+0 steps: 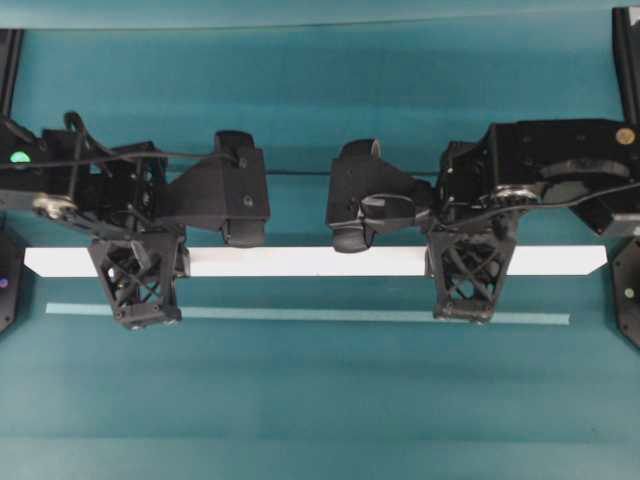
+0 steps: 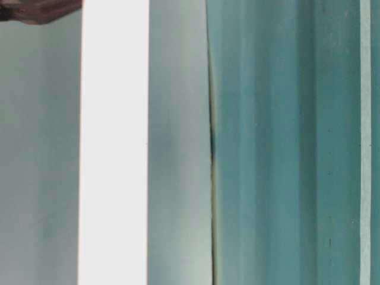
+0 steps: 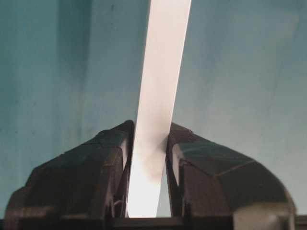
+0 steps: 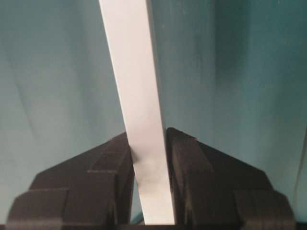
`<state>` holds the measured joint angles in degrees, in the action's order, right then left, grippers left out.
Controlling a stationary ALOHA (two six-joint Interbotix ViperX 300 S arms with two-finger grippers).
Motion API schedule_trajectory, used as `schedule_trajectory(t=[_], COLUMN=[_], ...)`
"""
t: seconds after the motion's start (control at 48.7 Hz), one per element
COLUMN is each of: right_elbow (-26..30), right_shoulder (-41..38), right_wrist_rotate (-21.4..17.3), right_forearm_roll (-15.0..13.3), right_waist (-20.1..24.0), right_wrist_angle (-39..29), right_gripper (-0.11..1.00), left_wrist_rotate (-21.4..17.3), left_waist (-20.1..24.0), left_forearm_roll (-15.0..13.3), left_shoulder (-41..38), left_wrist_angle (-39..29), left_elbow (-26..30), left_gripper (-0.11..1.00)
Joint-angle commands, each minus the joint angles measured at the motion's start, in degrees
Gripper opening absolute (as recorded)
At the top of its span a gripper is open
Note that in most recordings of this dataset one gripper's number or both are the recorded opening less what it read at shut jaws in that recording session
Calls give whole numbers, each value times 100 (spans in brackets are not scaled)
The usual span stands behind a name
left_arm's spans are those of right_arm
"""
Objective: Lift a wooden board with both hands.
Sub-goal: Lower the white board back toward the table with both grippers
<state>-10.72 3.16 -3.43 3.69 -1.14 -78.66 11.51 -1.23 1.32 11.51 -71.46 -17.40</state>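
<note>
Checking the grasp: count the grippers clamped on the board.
2. Left gripper is shut on the board near its left end; right gripper is shut on it near its right end.

A: Is it bright?
B: Yes, soft light from above. The wooden board (image 1: 310,261) glows so white that its grain is lost, and it is fuzzy up close in the wrist views.
A: Any shadows?
B: Faint dark patches lie on the teal cloth (image 1: 320,400). The table-level view is blurry
</note>
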Motion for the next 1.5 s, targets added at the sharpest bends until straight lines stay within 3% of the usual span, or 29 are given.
schedule_trajectory(t=[0.0, 0.637, 1.479], right_elbow=[-79, -984, -1494], right_shoulder=[-70, -545, -1160], right_wrist_rotate=[88, 211, 237], right_forearm_roll=[-26, -18, 158], right_waist=[-9, 44, 246], right_wrist_angle=[185, 1573, 2646], right_gripper=[21, 21, 21], left_wrist_rotate=[53, 0, 0], left_waist=[53, 79, 149], left_forearm_roll=[35, 44, 44], left_shoulder=[53, -501, -1081], left_wrist_angle=[132, 1644, 2909], left_elbow=[-79, -1169, -1767], left_gripper=[17, 17, 17])
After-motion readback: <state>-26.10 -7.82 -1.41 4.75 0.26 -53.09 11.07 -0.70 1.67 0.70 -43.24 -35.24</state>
